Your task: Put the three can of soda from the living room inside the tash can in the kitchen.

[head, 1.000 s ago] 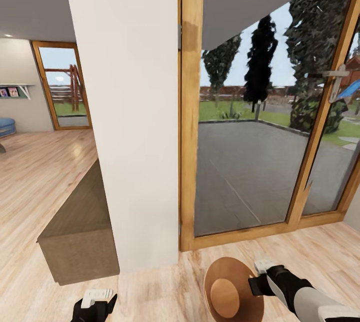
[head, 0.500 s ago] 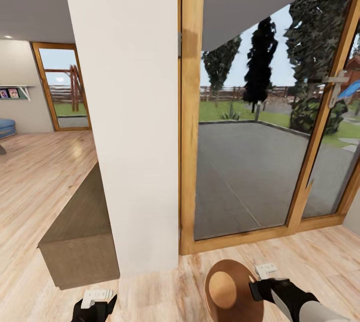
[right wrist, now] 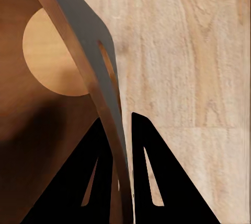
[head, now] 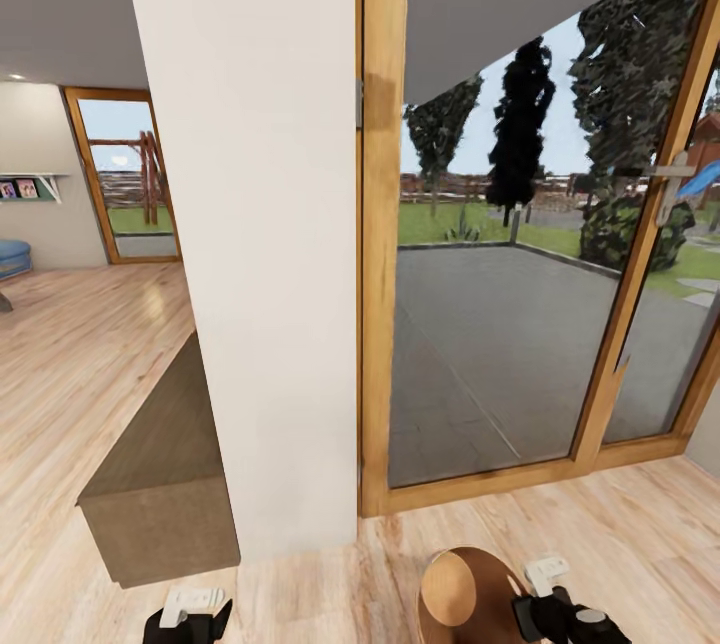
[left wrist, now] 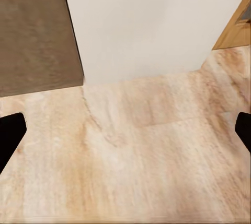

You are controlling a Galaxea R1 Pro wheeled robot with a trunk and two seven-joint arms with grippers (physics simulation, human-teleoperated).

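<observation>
The right pincer [right wrist: 121, 145] was clenched on the rim of the tash can [head: 470, 596]. In the right wrist view its two black fingers [right wrist: 151, 172] sat one on each side of the thin wall, with the brown inside and the round pale bottom of the bin on one side and the floor on the other. In the head view the right pincer [head: 548, 592] held the bin low at the bottom edge of the picture, tipped so the brown inside faced up at the camera. No cans could be seen in the part of the bin that showed. The left pincer [head: 190, 614] hung low on the other side with nothing in it; in the left wrist view its black fingers [left wrist: 10, 135] were wide apart over the bare wood floor [left wrist: 141, 151]. Just ahead stood a white wall pillar [head: 265, 224] with a low brown cabinet [head: 160, 484] beside it, and next to that a big glass door [head: 500, 324] with a wood frame looking out on a yard. Far off to the left was a bit of blue sofa [head: 12, 256]. The robot looked to be carrying the bin through the house, so the job seemed to be at an early stage: the soda cans were not to be seen, and putting them in the bin was left to do.
</observation>
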